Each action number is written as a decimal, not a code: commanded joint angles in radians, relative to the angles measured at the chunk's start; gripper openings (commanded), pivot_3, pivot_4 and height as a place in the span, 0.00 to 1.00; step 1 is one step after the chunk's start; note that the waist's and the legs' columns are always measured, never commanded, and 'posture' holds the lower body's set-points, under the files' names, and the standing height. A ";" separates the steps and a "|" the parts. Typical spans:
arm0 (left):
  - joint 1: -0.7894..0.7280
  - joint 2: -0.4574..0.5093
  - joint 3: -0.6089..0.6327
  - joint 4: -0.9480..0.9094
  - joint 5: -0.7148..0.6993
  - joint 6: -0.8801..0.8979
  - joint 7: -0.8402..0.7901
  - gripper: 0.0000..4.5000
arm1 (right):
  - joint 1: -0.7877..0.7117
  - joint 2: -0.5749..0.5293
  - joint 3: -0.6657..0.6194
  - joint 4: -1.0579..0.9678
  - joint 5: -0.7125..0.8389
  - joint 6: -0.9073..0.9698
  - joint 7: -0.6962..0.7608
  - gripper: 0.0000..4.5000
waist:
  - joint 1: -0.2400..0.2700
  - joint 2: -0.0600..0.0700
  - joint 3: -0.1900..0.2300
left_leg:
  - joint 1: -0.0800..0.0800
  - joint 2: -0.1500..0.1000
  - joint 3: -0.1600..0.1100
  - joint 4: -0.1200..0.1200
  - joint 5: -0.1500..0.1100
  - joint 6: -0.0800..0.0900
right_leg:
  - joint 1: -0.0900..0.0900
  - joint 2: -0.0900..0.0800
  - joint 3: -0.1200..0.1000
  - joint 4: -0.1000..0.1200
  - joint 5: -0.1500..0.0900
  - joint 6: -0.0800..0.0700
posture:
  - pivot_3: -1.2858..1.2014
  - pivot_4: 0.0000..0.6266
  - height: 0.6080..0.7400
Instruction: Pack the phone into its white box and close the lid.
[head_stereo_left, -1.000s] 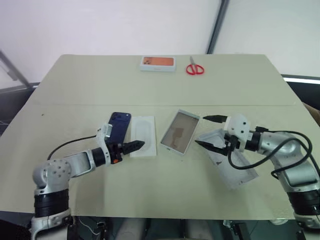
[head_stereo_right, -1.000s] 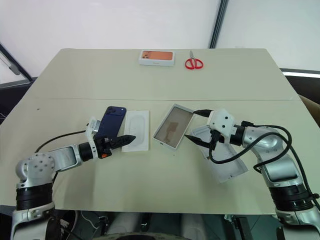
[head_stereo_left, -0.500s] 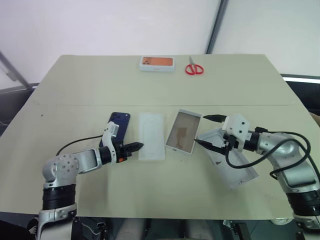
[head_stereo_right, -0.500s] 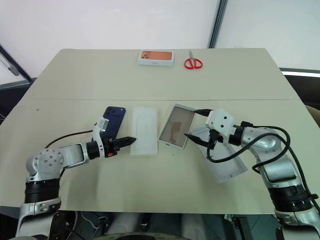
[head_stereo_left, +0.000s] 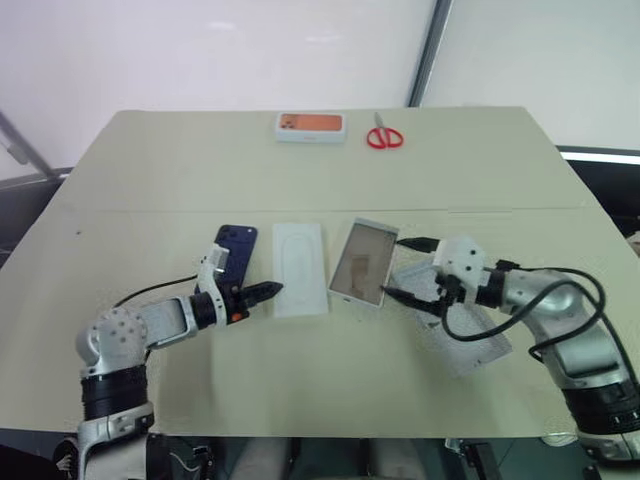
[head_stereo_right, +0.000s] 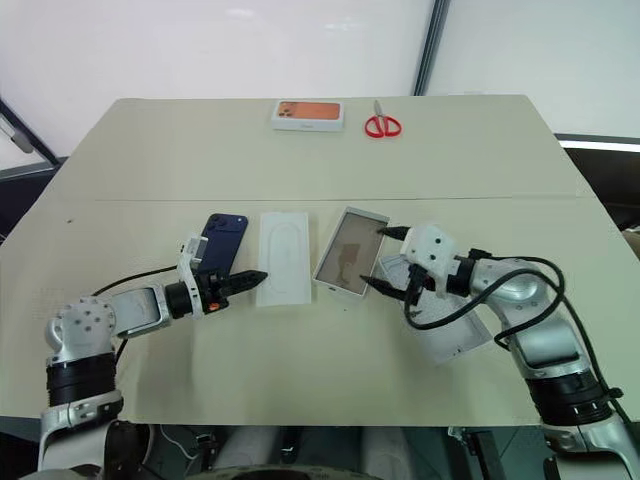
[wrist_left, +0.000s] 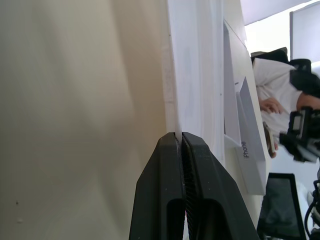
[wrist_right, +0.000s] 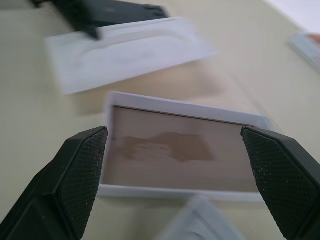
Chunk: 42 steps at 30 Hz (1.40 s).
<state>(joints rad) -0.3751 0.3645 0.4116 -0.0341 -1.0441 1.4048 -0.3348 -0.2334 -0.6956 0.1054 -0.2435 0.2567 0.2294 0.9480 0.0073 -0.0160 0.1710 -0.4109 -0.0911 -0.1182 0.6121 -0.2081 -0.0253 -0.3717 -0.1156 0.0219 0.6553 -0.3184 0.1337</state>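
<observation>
While the phone (head_stereo_left: 232, 257) is lying just beside the pinched-together left gripper (head_stereo_left: 268, 291), which is holding the edge of the white insert card, the right gripper (head_stereo_left: 400, 270) is gaping wide, facing the white box (head_stereo_left: 362, 275).

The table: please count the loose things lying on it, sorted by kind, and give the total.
Phone: 1
White tray with tan floor: 1
Lid: 1
White insert card: 1
Orange-topped box: 1
Red scissors: 1
Total: 6

Dark navy-blue phone (head_stereo_left: 234, 258), white box (head_stereo_left: 363, 275) with tan-brown floor, white insert card (head_stereo_left: 301, 267) with oval outline, orange-topped white box (head_stereo_left: 310, 125) at twelve o'clock, red scissors (head_stereo_left: 384, 136), beige table (head_stereo_left: 320, 380).
</observation>
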 joint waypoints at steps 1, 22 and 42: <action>-0.027 0.053 0.011 -0.015 -0.015 -0.007 -0.038 0.01 | -0.041 0.017 0.027 -0.018 -0.003 0.082 -0.018 1.00 | 0.001 0.000 0.000 | 0.000 0.000 0.000 0.000 0.000 0.000 | 0.000 0.000 0.000 0.000 0.000 0.000 | 0.52 0.24 1.00; -0.072 0.240 -0.096 0.032 0.095 -0.127 -0.240 0.00 | -0.113 0.108 0.217 0.046 -0.091 0.240 -0.030 0.02 | -0.005 -0.001 0.001 | -0.001 -0.001 0.000 -0.002 0.000 0.000 | -0.002 -0.002 0.000 -0.002 0.000 0.000 | 0.52 0.24 1.00; -0.104 0.169 -0.048 0.028 0.000 0.007 -0.194 0.00 | -0.121 0.164 0.255 0.033 -0.094 0.113 0.061 0.21 | -0.020 -0.001 0.001 | -0.001 -0.001 -0.001 -0.002 0.000 0.000 | -0.002 0.000 0.000 -0.001 0.000 0.000 | 0.52 0.24 1.00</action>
<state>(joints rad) -0.4778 0.5380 0.3372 0.0323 -1.0155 1.4080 -0.5322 -0.3430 -0.5404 0.3837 -0.1898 0.1354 0.3311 1.0067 -0.0123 -0.0171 0.1719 -0.4117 -0.0919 -0.1197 0.6106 -0.2081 -0.0258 -0.3739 -0.1159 0.0214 0.6541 -0.3180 0.1338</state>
